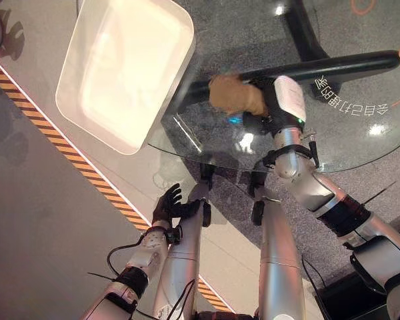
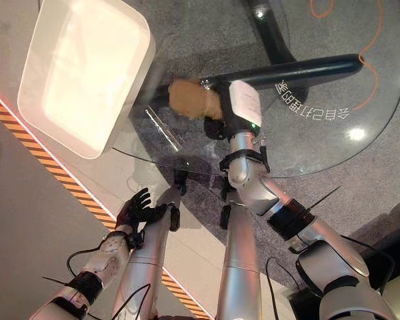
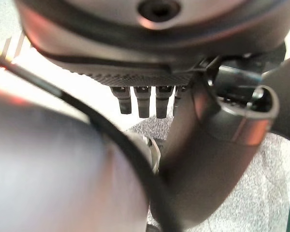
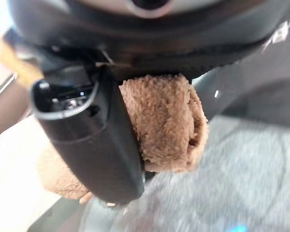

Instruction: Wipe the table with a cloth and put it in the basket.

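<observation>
A tan terry cloth [image 1: 235, 93] is bunched in my right hand [image 1: 280, 103] over the round glass table [image 1: 360, 143]. In the right wrist view the cloth [image 4: 166, 121] is wrapped under the palm with the thumb [image 4: 94, 140] closed across it. The white rectangular basket [image 1: 123, 70] stands at the table's left side, just left of the cloth. My left hand [image 1: 168, 205] hangs beside the table's near edge, at about the height of the glass, with straight fingers [image 3: 135, 99] and nothing in it.
A dark curved table base [image 1: 333, 67] shows through the glass. A yellow-and-black striped line [image 1: 67, 153] runs across the floor on the left. An orange line is printed on the glass at the far right.
</observation>
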